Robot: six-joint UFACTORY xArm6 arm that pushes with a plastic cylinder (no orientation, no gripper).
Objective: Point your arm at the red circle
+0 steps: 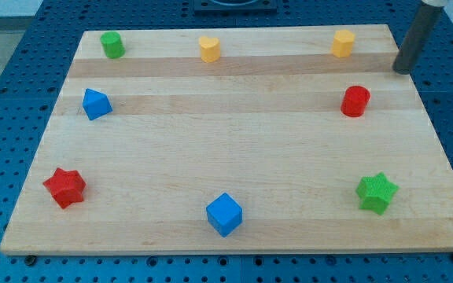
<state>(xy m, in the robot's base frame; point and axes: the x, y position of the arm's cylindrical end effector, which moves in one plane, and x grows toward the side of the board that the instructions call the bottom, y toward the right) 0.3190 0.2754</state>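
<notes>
The red circle is a short red cylinder near the right edge of the wooden board, in the upper half. My tip is at the lower end of the dark rod at the view's top right, just at the board's right edge. It stands up and to the right of the red circle, apart from it. A yellow block lies to the left of the tip near the board's top edge.
A green cylinder sits at the top left, a yellow heart at the top middle. A blue block is at the left, a red star at the bottom left, a blue cube at the bottom middle, a green star at the bottom right.
</notes>
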